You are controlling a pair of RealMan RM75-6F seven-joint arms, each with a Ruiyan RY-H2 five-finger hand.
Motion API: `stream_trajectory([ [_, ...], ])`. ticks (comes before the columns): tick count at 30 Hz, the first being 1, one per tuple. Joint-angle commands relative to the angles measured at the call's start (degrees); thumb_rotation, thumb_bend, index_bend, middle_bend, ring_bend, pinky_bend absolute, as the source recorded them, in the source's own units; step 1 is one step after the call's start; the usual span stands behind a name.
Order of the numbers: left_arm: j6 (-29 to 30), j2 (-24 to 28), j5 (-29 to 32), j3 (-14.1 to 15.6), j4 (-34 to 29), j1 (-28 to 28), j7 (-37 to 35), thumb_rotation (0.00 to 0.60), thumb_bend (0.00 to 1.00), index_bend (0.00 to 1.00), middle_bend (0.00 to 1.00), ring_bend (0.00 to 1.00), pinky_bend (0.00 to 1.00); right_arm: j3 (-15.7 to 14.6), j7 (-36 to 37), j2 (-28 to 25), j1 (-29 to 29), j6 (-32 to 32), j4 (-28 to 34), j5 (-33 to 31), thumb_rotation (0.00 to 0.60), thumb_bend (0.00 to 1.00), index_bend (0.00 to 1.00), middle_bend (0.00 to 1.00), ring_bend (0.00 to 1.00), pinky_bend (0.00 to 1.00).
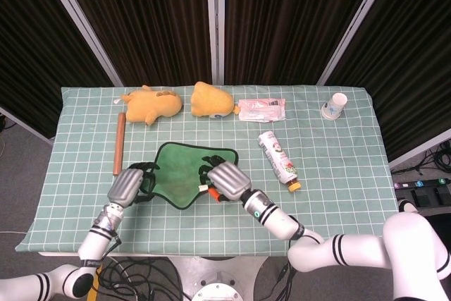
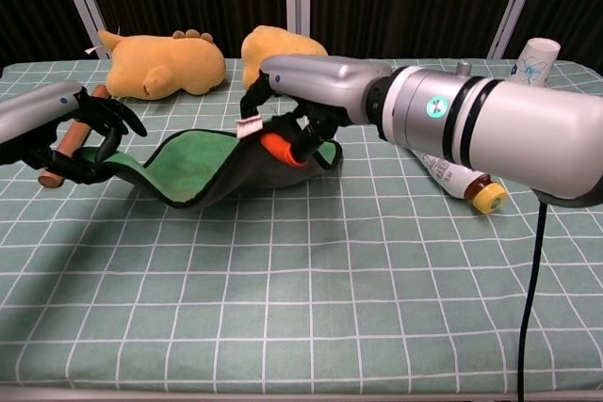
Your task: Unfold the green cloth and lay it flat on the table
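The green cloth [image 1: 182, 174] with its dark underside is spread open in the middle of the table [image 1: 338, 174]. In the chest view the green cloth [image 2: 193, 162] sags low between the two hands, its far edge down on the table. My left hand [image 1: 131, 186] grips its left near corner, fingers curled on the hem; in the chest view the left hand [image 2: 83, 131] sits just above the tabletop. My right hand [image 1: 224, 180] pinches the right near corner; the right hand [image 2: 294, 115] holds that edge slightly raised.
Two yellow plush toys [image 1: 149, 103] [image 1: 210, 99] lie at the back. A wooden rod [image 1: 118, 144] lies left of the cloth. A pink packet [image 1: 262, 109], a bottle [image 1: 278, 159] and a paper cup [image 1: 335, 106] are on the right.
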State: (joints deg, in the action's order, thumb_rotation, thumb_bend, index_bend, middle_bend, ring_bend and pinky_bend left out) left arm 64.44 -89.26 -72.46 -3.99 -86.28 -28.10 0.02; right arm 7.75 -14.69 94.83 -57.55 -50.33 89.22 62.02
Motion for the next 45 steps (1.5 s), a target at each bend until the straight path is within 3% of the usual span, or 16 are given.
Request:
stream_trajectory([
  [1, -1.40, 0.18, -0.26, 1.15, -0.81, 0.02, 1.57, 0.600, 0.42, 0.74, 0.40, 0.28, 0.25, -1.04, -0.95, 0.41, 0.65, 0.15, -0.12, 0.33, 0.555, 0.41, 0.64, 0.24, 0.06, 0.12],
  [2, -1.64, 0.17, -0.22, 1.32, -0.98, 0.05, 1.84, 0.600, 0.41, 0.72, 0.40, 0.28, 0.25, -1.44, -1.38, 0.54, 0.86, 0.07, -0.15, 0.59, 0.534, 0.39, 0.61, 0.24, 0.05, 0.12],
  [3, -1.89, 0.12, -0.18, 1.45, -1.20, 0.11, 2.07, 0.600, 0.39, 0.70, 0.39, 0.28, 0.25, -2.00, -2.02, 0.72, 1.15, -0.08, -0.22, 0.95, 0.494, 0.34, 0.50, 0.23, 0.04, 0.12],
  [6, -2.74, 0.26, -0.06, 1.99, -1.82, 0.10, 3.35, 0.600, 0.30, 0.62, 0.38, 0.28, 0.25, -3.29, -3.63, 1.00, 1.89, -0.23, 0.04, 1.36, 0.392, 0.16, 0.05, 0.19, 0.02, 0.12],
  [9, -3.79, 0.82, 0.21, 2.38, -3.11, -0.07, 4.59, 0.589, 0.19, 0.48, 0.35, 0.28, 0.25, -4.38, -4.85, 0.74, 2.49, 0.13, 0.88, 1.53, 0.289, 0.01, 0.23, 0.14, 0.00, 0.10],
  [10, -4.01, 1.01, 0.18, 2.44, -3.47, -0.12, 4.76, 0.562, 0.15, 0.44, 0.33, 0.28, 0.25, -4.61, -5.12, 0.52, 2.68, 0.18, 1.24, 1.58, 0.274, 0.00, 0.24, 0.13, 0.00, 0.10],
  [14, -3.58, 1.57, -0.73, 2.49, -4.47, 0.09, 4.91, 0.393, 0.04, 0.39, 0.30, 0.28, 0.25, -5.02, -5.59, -1.50, 3.61, 0.15, 3.94, 1.51, 0.242, 0.00, 0.20, 0.11, 0.00, 0.09],
  [16, -2.70, 1.88, -1.22, 2.26, -5.08, 0.43, 4.74, 0.351, 0.02, 0.38, 0.30, 0.28, 0.25, -4.83, -5.56, -2.81, 4.49, -1.19, 5.46, 2.13, 0.232, 0.00, 0.19, 0.10, 0.00, 0.08],
  [18, -1.40, 2.40, -1.52, 1.78, -5.80, 0.95, 4.50, 0.356, 0.02, 0.38, 0.30, 0.28, 0.25, -4.53, -5.13, -4.65, 5.64, -2.90, 7.12, 2.83, 0.228, 0.00, 0.18, 0.10, 0.00, 0.08],
  [20, 0.10, 2.94, -1.41, 1.08, -6.34, 1.55, 4.41, 0.425, 0.02, 0.38, 0.30, 0.28, 0.25, -4.35, -5.15, -6.51, 6.86, -4.81, 8.39, 3.30, 0.269, 0.00, 0.18, 0.10, 0.00, 0.09],
  [23, 3.33, 3.88, -0.54, -0.50, -6.47, 2.90, 4.69, 0.596, 0.02, 0.38, 0.30, 0.28, 0.25, -4.30, -6.63, -9.53, 9.62, -9.65, 9.78, 3.66, 0.447, 0.03, 0.18, 0.11, 0.00, 0.09],
  [25, 5.67, 4.50, 0.57, -1.83, -5.93, 3.98, 4.79, 0.600, 0.03, 0.38, 0.30, 0.28, 0.25, -4.70, -7.83, -11.15, 11.88, -13.30, 10.36, 4.22, 0.533, 0.08, 0.18, 0.12, 0.00, 0.09],
  [27, 7.51, 5.12, 1.52, -2.68, -4.17, 4.99, 5.27, 0.600, 0.04, 0.38, 0.30, 0.28, 0.25, -4.96, -8.25, -12.97, 14.27, -16.73, 10.65, 4.69, 0.571, 0.10, 0.19, 0.12, 0.00, 0.08],
  [35, 12.70, 8.78, 5.45, -3.25, 0.41, 10.67, 4.64, 0.600, 0.07, 0.38, 0.30, 0.28, 0.25, -6.08, -1.56, -22.15, 24.27, -26.54, 12.24, 6.46, 0.588, 0.10, 0.19, 0.13, 0.00, 0.08],
  [39, 17.29, 11.39, 4.79, -2.10, -0.69, 14.61, 5.04, 0.600, 0.07, 0.38, 0.30, 0.28, 0.25, -8.22, 3.89, -27.86, 29.90, -29.97, 12.30, 8.67, 0.584, 0.10, 0.17, 0.12, 0.00, 0.08],
  [45, 24.59, 13.08, 1.64, 0.75, -5.20, 20.07, 7.51, 0.600, 0.07, 0.38, 0.30, 0.28, 0.24, -11.66, 9.51, -31.17, 38.98, -36.78, 11.94, 11.72, 0.559, 0.10, 0.14, 0.11, 0.00, 0.08],
])
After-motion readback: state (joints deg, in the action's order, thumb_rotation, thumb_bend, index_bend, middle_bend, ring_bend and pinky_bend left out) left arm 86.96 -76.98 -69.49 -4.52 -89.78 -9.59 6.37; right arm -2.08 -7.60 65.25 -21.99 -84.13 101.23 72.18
